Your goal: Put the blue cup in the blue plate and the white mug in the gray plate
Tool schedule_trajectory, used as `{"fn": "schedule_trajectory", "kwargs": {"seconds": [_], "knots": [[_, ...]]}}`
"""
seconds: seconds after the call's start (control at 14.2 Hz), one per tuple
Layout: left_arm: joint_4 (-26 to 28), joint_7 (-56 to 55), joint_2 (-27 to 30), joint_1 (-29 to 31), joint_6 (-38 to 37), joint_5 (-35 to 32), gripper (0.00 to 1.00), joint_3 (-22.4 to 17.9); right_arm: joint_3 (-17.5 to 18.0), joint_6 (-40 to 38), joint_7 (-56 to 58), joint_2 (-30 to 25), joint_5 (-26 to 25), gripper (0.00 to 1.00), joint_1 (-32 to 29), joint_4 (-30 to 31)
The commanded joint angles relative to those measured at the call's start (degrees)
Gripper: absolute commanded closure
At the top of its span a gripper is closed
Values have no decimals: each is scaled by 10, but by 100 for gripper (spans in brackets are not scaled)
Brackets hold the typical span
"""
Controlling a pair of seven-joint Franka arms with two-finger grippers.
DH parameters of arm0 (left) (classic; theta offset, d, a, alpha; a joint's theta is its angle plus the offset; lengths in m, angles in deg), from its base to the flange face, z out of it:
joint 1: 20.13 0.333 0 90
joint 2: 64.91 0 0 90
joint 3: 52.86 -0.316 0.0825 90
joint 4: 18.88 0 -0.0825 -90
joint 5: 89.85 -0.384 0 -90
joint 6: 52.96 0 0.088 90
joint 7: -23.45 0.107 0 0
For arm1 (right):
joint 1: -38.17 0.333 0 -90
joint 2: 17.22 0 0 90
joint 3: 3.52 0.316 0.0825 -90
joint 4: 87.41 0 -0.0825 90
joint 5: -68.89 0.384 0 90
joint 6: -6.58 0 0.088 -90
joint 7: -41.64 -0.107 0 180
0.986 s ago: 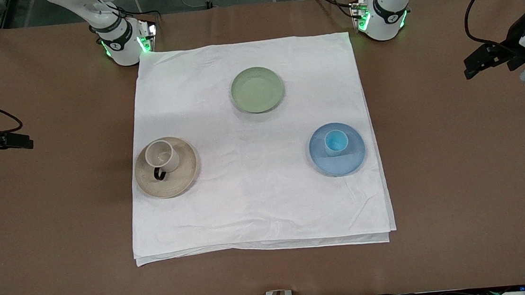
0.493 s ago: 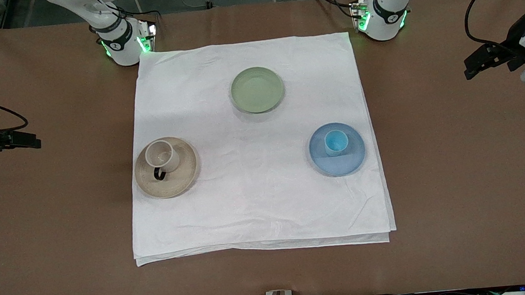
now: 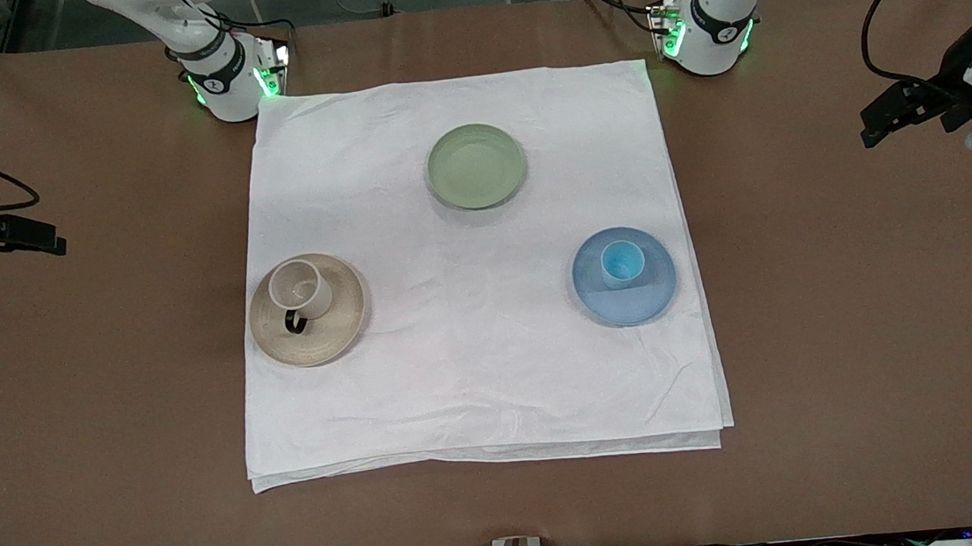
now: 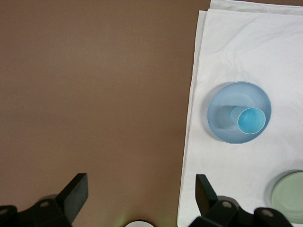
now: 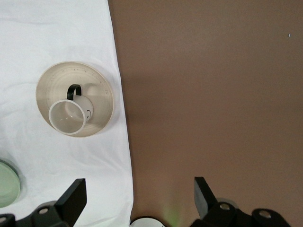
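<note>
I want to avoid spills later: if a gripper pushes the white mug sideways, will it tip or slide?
The white mug stands upright on the gray plate, and looks squat, so probably it slides rather than tips. Its dark handle may make it turn. It looks like hard ceramic, likely stiff and breakable.

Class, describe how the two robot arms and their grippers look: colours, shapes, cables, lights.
Both arms are glossy white with black joint bands and green lights at their bases. The left gripper and right gripper are black, with flat wedge-shaped fingers. Black cables loop to each wrist.

I count three plates: blue plate (image 3: 626, 293), gray plate (image 3: 328, 322), pale green plate (image 3: 476, 166); one blue cup (image 3: 622, 263); one white mug (image 3: 300, 289); one white cloth (image 3: 478, 379).
</note>
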Motion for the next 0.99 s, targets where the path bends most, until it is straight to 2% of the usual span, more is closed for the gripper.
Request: {"fn": "schedule_trajectory", "kwargs": {"seconds": [0.0, 0.42, 0.92], "knots": [[-5, 17, 2, 0, 2, 9, 0, -4, -22, 31, -3, -65, 8, 0, 14, 75], [-13, 18, 1, -1, 0, 8, 0, -3, -27, 4, 5, -112, 9, 0, 13, 74], [-15, 18, 1, 0, 0, 9, 0, -3, -24, 17, 17, -112, 1, 0, 13, 70]]}}
